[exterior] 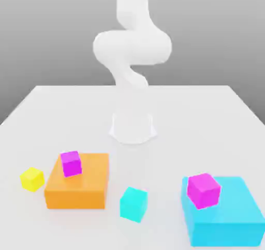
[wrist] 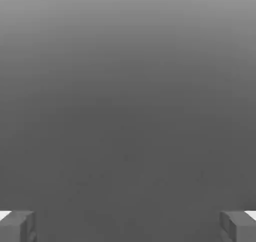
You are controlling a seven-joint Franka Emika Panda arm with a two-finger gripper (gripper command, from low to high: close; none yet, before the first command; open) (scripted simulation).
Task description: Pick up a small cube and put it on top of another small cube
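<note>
Yellow cube [exterior: 32,178] on table; magenta cube [exterior: 71,163] atop orange block [exterior: 77,188].

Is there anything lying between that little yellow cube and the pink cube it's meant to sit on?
Nothing visible lies between them. The small yellow cube rests on the white table beside the big orange block, and the nearest small magenta cube sits on that block, so the yellow one must be lifted.
</note>
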